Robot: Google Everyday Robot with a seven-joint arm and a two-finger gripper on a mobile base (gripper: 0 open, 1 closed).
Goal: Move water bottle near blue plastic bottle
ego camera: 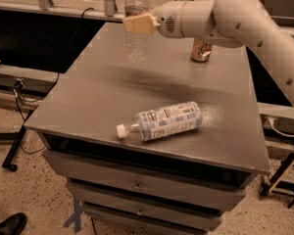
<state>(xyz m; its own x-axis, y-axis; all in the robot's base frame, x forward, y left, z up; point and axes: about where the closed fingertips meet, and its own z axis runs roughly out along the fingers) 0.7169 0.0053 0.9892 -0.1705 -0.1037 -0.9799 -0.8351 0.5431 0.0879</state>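
**Water bottle gripped, upright at the far end of the table**

- gripper (137, 23): clamped on the slim clear ribbed plastic water bottle (136, 45), tan finger pads (138, 24) wrapped across its upper body just under the shoulder. The arm comes in from the right.
- water bottle: vertical and see-through, with ribs plain on the lower half. The neck and top run up to the upper edge of the view. The pads cover the band area, so the label can't be read. It sits over the far-left part of the flat grey metal table (88, 106). The base hangs just above the tabletop.
- wide clear blue plastic bottle (169, 121) with a blue-and-white printed label: lying on its side near the front edge, white cap (121, 130) pointing left and toward the front. It is well apart from the water bottle, with bare tabletop between them.
- tan drink can (201, 50): upright at the far right, partly hidden behind the arm and right of the held bottle.
- drawers (137, 185) sit under the tabletop, and a dark shoe (7, 224) shows on the floor at bottom left.
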